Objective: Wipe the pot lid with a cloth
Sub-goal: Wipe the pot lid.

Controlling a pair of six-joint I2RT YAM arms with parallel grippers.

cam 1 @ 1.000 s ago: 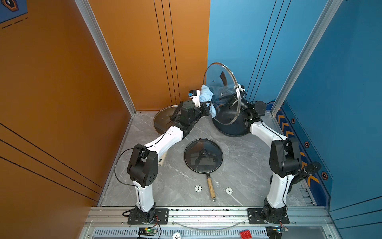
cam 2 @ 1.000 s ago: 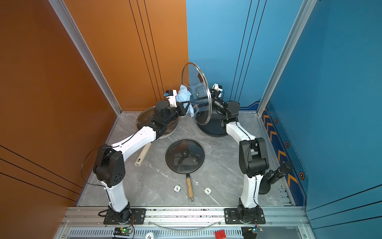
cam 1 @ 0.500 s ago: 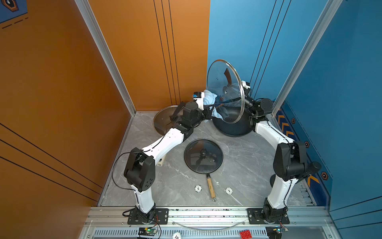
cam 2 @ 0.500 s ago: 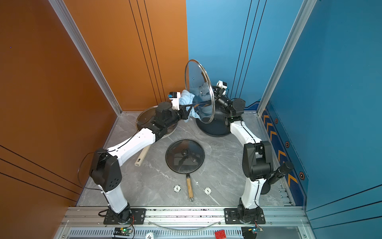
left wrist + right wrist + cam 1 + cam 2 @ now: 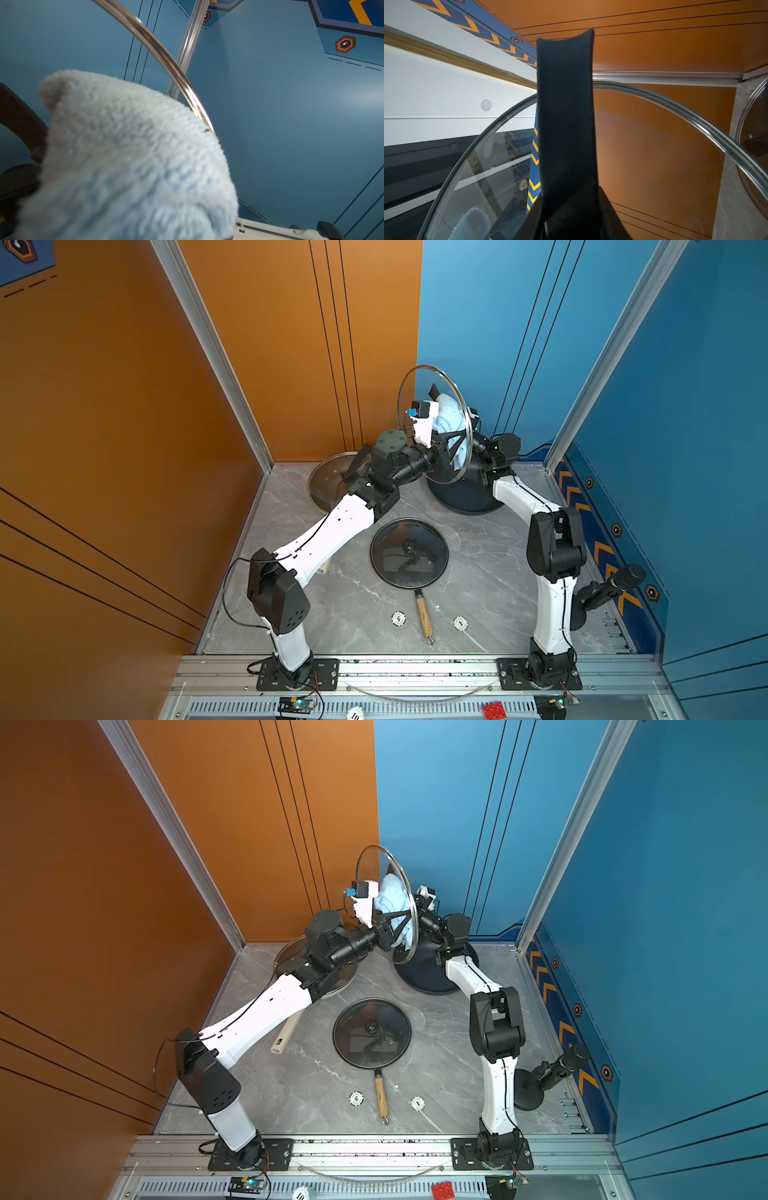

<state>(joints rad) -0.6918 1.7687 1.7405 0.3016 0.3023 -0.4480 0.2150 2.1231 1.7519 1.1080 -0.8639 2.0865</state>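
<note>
A glass pot lid with a metal rim stands upright in the air at the back, seen in both top views. My right gripper is shut on its black handle from behind. The light-blue cloth is bunched in my left gripper, which is shut on it and presses it against the lid's near face. In the left wrist view the cloth fills the lower half, and the lid's rim curves above it. Through the glass the right wrist view shows a bit of cloth.
A black pan with a wooden handle lies mid-table. Another glass lid lies at the back left. A dark domed pot sits under the raised lid. A microphone stand is at the right, with two round chips near the front.
My left gripper has carried the cloth up and to the right across the lid. The lid has shifted slightly to the left.
</note>
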